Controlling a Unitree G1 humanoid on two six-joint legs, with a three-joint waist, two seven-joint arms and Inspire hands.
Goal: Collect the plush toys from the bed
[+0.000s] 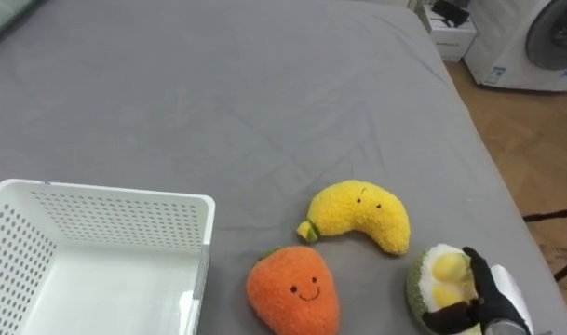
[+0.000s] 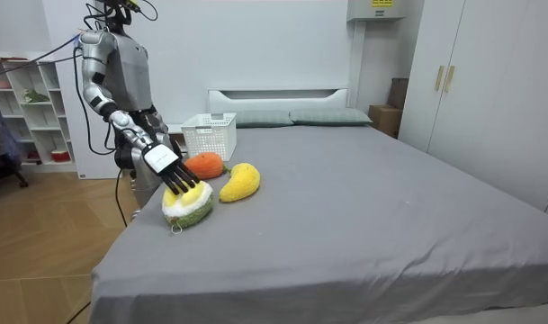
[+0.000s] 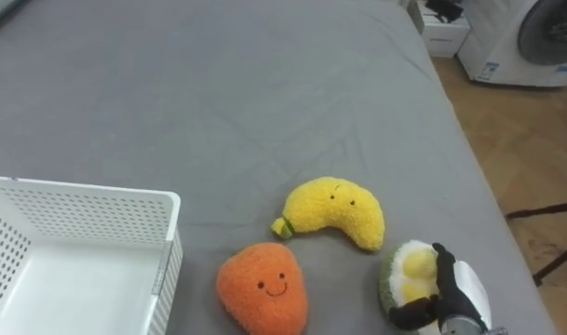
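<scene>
Grey-sheeted bed (image 1: 264, 93) extended ahead and left of the right hand (image 1: 492, 298). Wooden floor (image 1: 534, 158) lay just right of the hand. A white washing machine (image 1: 534, 42) stood well ahead, to its right. White headboard (image 2: 278, 97) and two pillows (image 2: 332, 116) were far to the hand's left, against a white wall (image 2: 256, 45). White wardrobe (image 2: 489, 90) stood across the bed; white shelf unit (image 2: 31, 108) behind the hand.

- Right hand (image 3: 457, 296), near right, fingers open over a green-and-yellow plush (image 3: 401, 270).
- Yellow banana plush (image 3: 334, 212) just beyond it; orange plush (image 3: 263, 287) to its left.
- White basket (image 3: 87, 219) near left, on the grey bed (image 3: 218, 84).
</scene>
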